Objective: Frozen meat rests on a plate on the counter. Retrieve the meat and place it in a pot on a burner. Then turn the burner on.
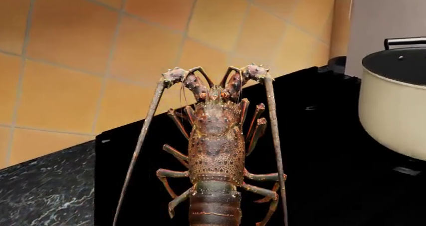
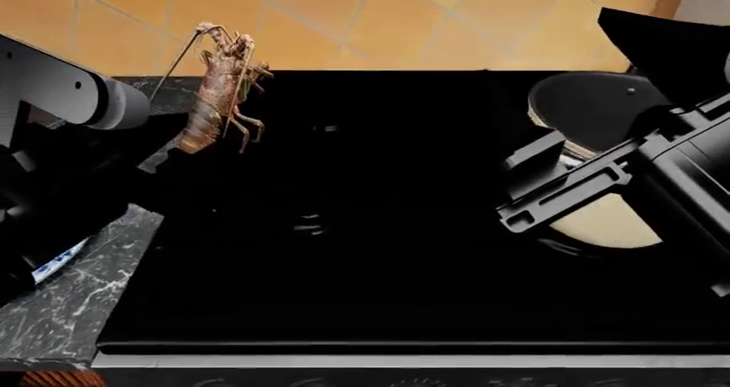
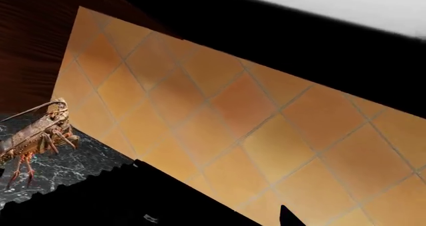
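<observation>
An orange-tiled wall backs a black cooktop, with dark veined counter at its left edge. The left gripper itself is out of sight in all three views, its fingertips below the edge of the left wrist picture, so whether it is clamped cannot be told for sure; the meat, a spiny lobster-shaped piece with long antennae and thin legs, hangs straight out from it, raised clear of the cooktop and tilted head-up toward the wall. In the head view the meat sits at the end of the left arm, above the cooktop's left rear corner. Just beneath that arm, a sliver of the blue-patterned plate shows on the counter. Well apart from the left gripper, across the cooktop, stands the cream pot with its black inside, on the right rear grate. The right arm hangs partly in front of the pot; its gripper is seen there too, and the right wrist view looks toward the wall and the distant meat.
</observation>
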### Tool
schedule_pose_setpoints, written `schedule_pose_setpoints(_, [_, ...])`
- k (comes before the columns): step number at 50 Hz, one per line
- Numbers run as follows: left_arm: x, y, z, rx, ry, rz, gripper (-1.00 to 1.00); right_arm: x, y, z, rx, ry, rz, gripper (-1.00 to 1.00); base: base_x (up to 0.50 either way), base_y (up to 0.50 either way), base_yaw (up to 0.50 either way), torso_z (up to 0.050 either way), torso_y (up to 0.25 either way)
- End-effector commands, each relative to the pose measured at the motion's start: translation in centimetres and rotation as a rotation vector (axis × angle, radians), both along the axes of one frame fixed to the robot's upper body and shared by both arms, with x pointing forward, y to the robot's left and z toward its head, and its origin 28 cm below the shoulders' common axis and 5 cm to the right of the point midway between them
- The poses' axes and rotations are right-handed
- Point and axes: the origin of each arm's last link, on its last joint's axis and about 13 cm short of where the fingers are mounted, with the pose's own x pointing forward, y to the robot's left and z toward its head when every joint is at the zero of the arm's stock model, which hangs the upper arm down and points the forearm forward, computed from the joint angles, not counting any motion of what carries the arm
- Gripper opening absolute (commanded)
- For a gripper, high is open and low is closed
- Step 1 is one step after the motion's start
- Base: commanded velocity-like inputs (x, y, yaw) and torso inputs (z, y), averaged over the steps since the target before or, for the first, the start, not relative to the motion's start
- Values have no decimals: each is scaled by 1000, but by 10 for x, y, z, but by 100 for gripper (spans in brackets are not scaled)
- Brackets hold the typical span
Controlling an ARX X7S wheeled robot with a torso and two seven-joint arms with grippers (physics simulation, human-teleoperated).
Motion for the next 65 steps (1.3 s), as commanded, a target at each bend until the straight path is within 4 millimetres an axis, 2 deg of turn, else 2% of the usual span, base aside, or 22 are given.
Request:
schedule_pose_setpoints(1, [-1, -2, -1, -17, -5, -5, -100, -3, 0, 1, 3, -7, 2, 100, 27, -500, 0, 0, 0])
schedule_pose_setpoints(39, [-1, -5, 2, -16, -14, -28, -100, -7, 0, 1, -13, -16, 1, 100, 25, -496, 0, 0, 0])
schedule_pose_setpoints(57, [-1, -6, 4, -24, -20, -41, -100, -10, 0, 0, -20, -21, 4, 100, 3, -22, 0, 0, 0])
schedule_pose_setpoints(65, [5, -13, 17, -5, -37, -94, -100, -10, -2, 0, -14, -22, -7, 100, 0, 0, 0, 0, 0])
